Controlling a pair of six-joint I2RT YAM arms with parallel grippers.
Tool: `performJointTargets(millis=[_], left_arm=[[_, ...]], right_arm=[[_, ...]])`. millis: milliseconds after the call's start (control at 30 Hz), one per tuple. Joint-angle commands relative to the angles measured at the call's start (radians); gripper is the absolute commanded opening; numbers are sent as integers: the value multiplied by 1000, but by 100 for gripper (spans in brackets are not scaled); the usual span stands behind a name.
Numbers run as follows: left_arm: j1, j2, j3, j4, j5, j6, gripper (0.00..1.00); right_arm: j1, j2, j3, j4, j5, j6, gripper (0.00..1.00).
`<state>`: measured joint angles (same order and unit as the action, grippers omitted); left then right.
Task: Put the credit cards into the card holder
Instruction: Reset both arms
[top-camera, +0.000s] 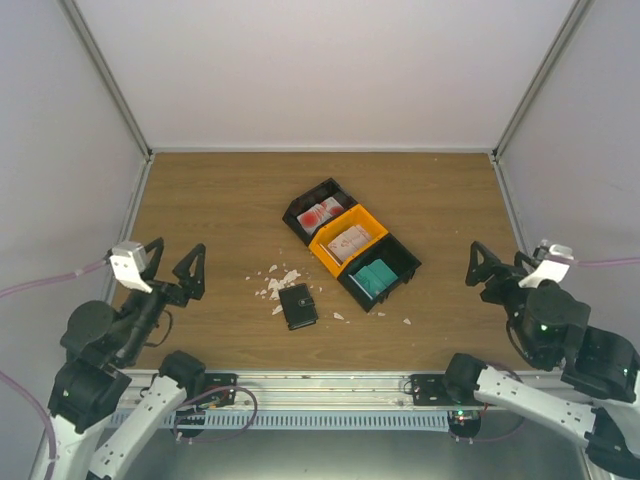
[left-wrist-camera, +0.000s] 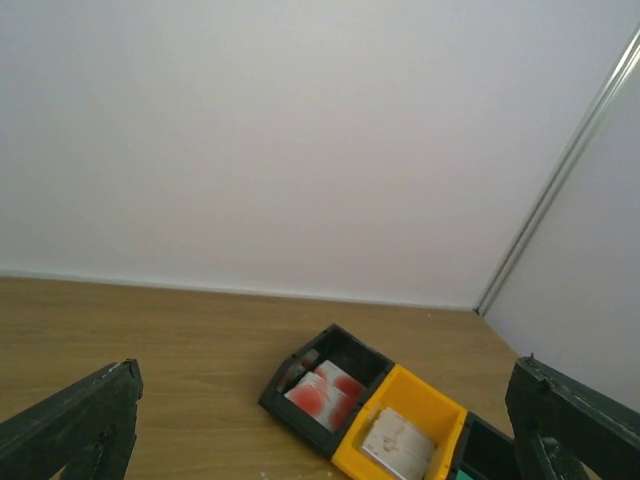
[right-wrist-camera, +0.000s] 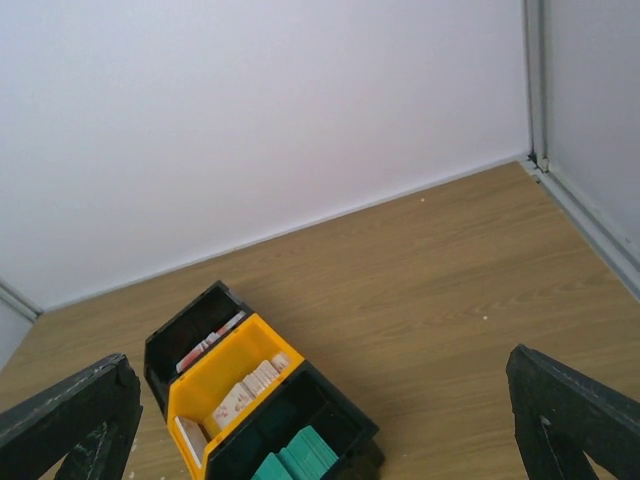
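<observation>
While both arms sit at the near corners of the worktop (top-camera: 220, 190), we judge the task not yet begun: we see no card in the card holder (top-camera: 298, 306). It appears folded shut and lies near the middle of the worktop, a little towards the near edge. White paper scraps (top-camera: 272, 284) are scattered just to its far left. Its long axis runs roughly near to far, the far end leaning slightly left.

The credit cards (top-camera: 349, 241) are sorted into three bins. This row runs diagonally from far left to near right, just beyond the card holder. We see red-and-white cards (top-camera: 320, 213) in the far black bin (top-camera: 296, 212), pale ones in the orange bin (top-camera: 322, 250) and teal cards (top-camera: 376, 277) in the near black bin (top-camera: 405, 262).

The left end effector (top-camera: 172, 262) is spread wide and holds nothing. The right end effector (top-camera: 503, 268) is likewise wide and empty.

The card holder lies to the right of the left end effector and slightly nearer, and the left arm is the closer one to it. The teal cards lie to the left of the right end effector, closer to it than to the other. We would therefore expect the left arm to open and steady the card holder while the right fetches cards. The cards look tightly packed, so pinching just one may be fiddly.
</observation>
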<state>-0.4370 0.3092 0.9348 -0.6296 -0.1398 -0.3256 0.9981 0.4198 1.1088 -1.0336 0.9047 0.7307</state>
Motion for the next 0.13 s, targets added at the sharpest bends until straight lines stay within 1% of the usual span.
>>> performJointTargets(millis=[0,100], left_arm=[[-3,-54,-9,21,-37,53,99],[-3,-50,-16,19,-47,47,99]], right_arm=[[-3,-50,16,-60,63,56,100],[-3,-58,2,-53,63,57,99]])
